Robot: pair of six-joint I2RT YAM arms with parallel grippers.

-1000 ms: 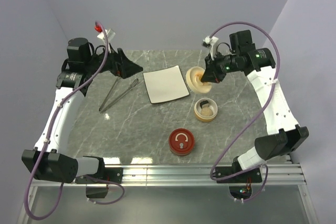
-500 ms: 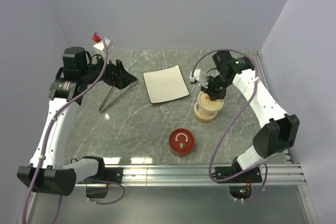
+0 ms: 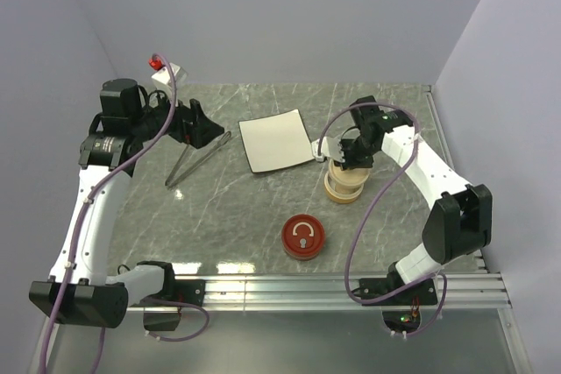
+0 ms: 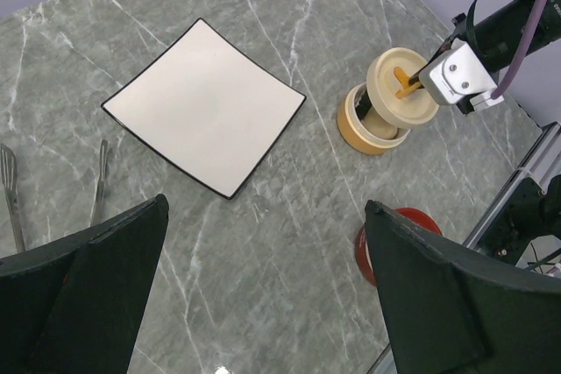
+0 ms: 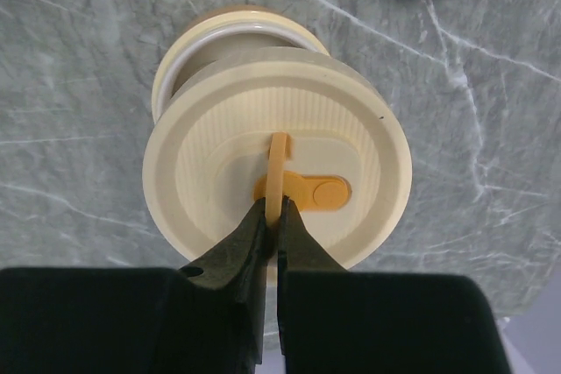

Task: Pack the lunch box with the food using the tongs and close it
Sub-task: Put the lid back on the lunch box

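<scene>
The round beige lunch box (image 3: pixel 344 188) stands on your marble table (image 3: pixel 237 216), right of the white square plate (image 3: pixel 276 140). Its cream lid (image 5: pixel 351 129) hangs over it, shifted off centre, and your right gripper (image 5: pixel 273 208) is clenched on the lid's thin orange ring handle (image 5: pixel 279 159). The tongs (image 3: pixel 197 159) lie left of the plate. Your left gripper (image 3: pixel 206 129) hovers by them, fingers spread wide and holding nothing. A red round lid (image 3: pixel 303 236) sits nearer you.

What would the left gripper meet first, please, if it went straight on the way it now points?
Probably the bare table just short of the white plate; depth is unclear.
</scene>
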